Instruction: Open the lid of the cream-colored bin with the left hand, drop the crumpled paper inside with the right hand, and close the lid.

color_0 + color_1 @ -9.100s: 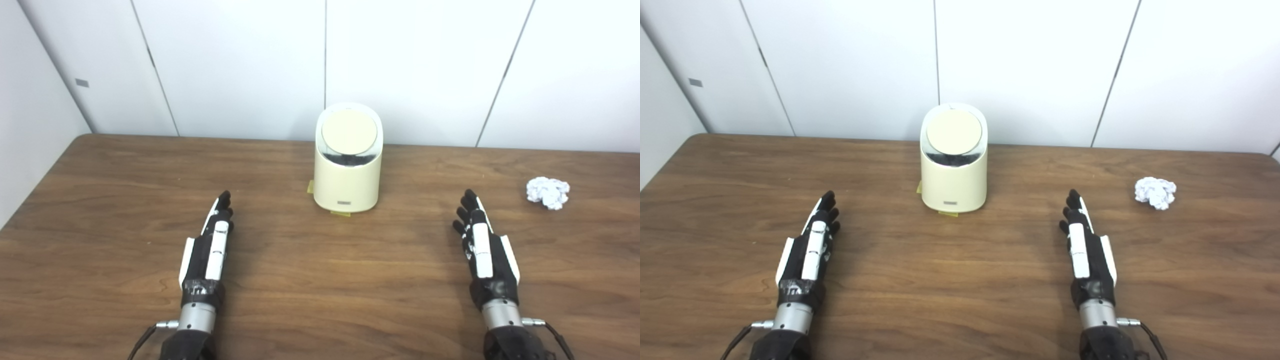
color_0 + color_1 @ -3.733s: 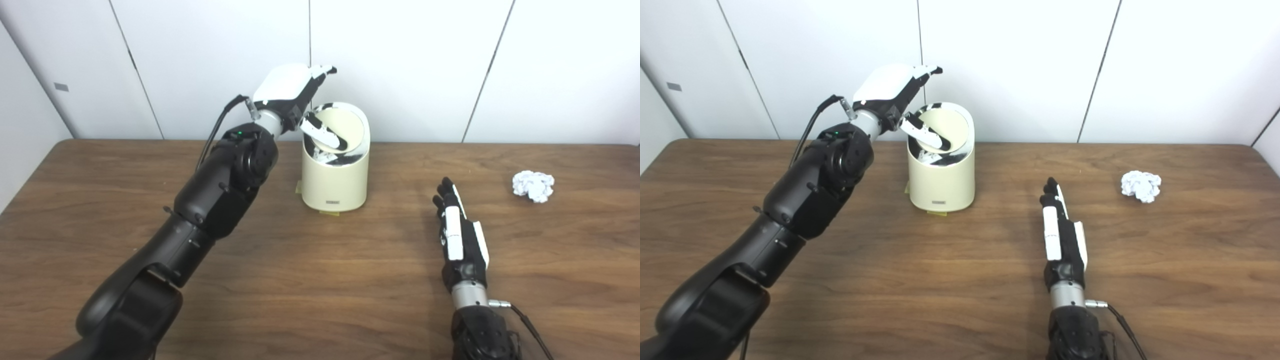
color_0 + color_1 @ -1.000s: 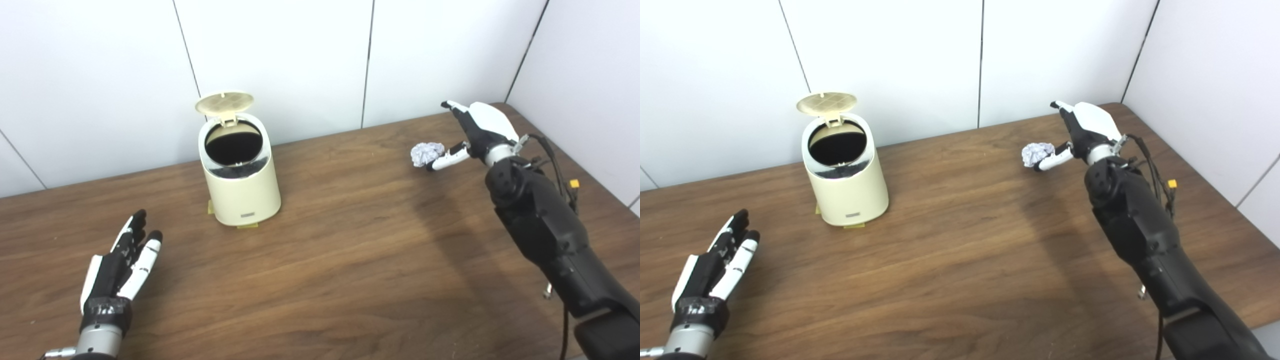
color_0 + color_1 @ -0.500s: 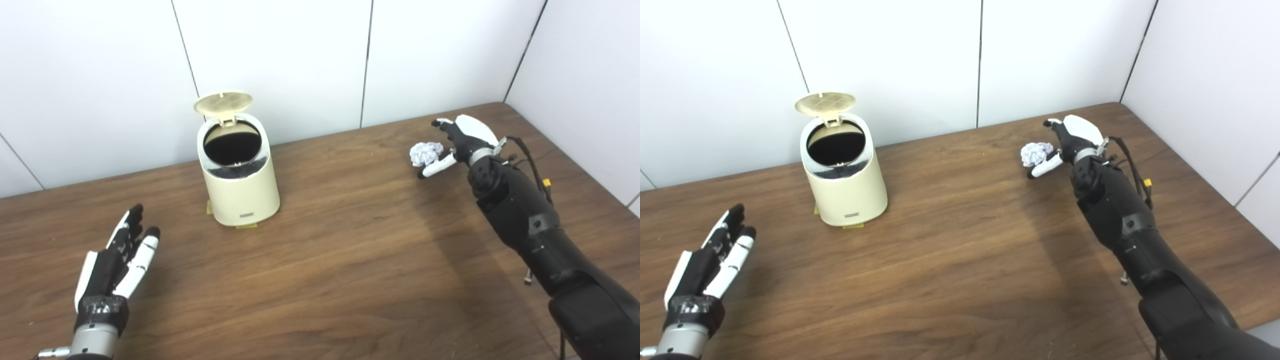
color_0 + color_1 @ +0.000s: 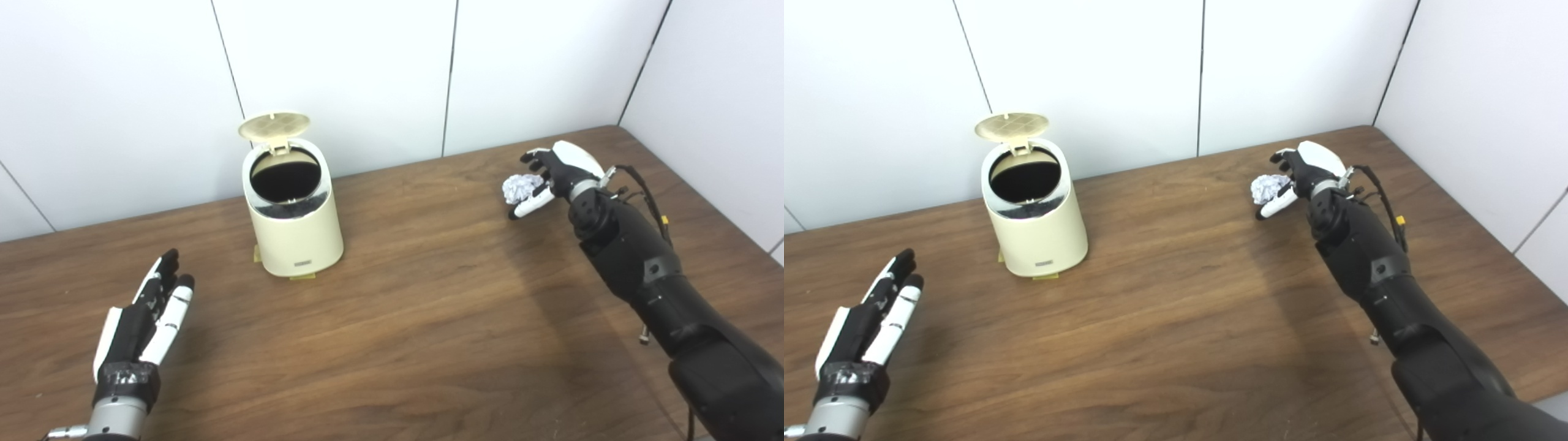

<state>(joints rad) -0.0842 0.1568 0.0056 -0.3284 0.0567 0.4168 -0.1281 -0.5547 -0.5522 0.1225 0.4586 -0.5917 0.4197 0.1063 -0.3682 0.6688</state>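
Note:
The cream-colored bin (image 5: 297, 226) stands at the back of the wooden table (image 5: 416, 318), its round lid (image 5: 274, 125) tipped up and back so the dark inside shows. The crumpled white paper (image 5: 519, 185) lies on the table at the far right. My right hand (image 5: 554, 171) reaches over it, fingers curving down above the paper and thumb stretched out in front of it; they are not closed on it. My left hand (image 5: 144, 321) is held open above the table, left of and nearer than the bin, holding nothing.
White wall panels rise just behind the bin and along the table's right side. Small yellow tape pieces (image 5: 303, 277) stick out under the bin's base. The table's right edge (image 5: 1488, 245) runs close behind my right forearm.
My right hand has come down beside the paper and curled its fingers further over it. The paper and the bin have stayed in place, but the bin's lid is now raised and my left hand has moved a little.

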